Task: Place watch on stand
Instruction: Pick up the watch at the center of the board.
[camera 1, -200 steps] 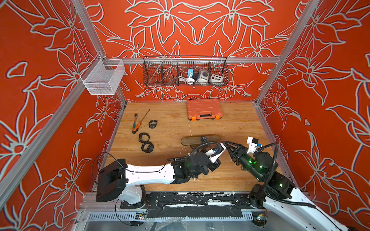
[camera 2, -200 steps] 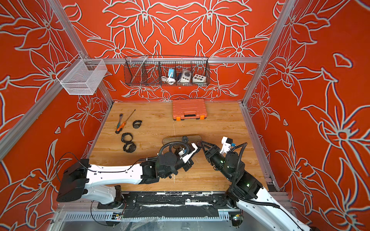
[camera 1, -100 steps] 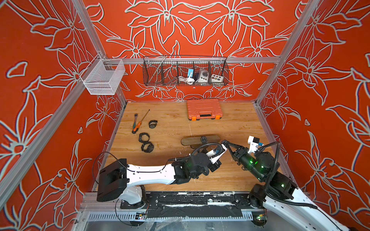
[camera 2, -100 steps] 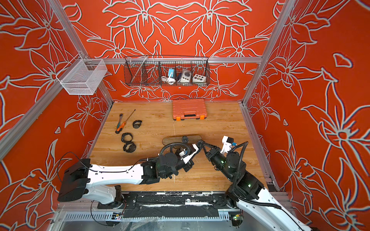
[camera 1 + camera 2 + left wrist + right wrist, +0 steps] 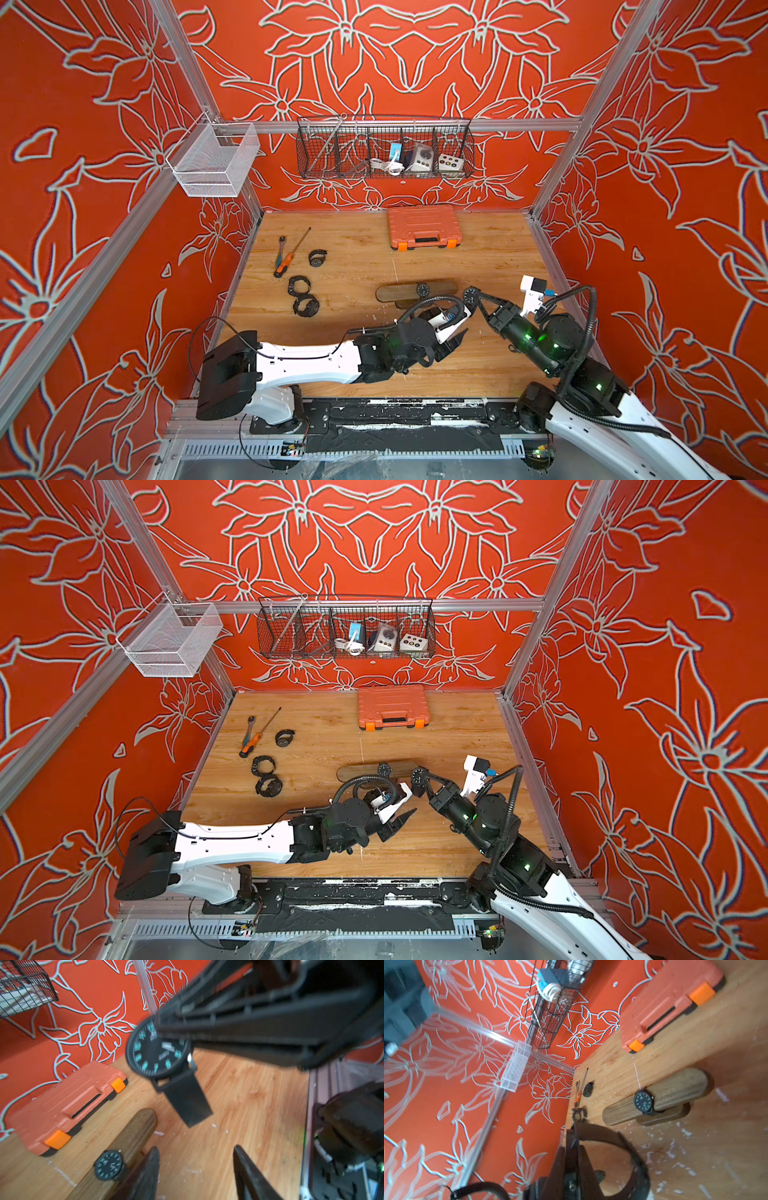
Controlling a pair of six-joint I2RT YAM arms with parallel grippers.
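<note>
While clamped (end effector (image 5: 475,296)): watch (image 5: 158,1051)

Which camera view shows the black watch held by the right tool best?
The left wrist view: the black watch with teal numerals shows up close, dial readable, strap hanging, pinched by the right tool. In both top views it is a tiny dark disc. The right wrist view shows only its looped strap.

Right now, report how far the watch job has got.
Done: one watch already wraps the stand. In hand: the right gripper is shut on a second watch beside the stand's end, while the left gripper is open and empty. Left: fit that watch; three more watches lie on the table.
</note>
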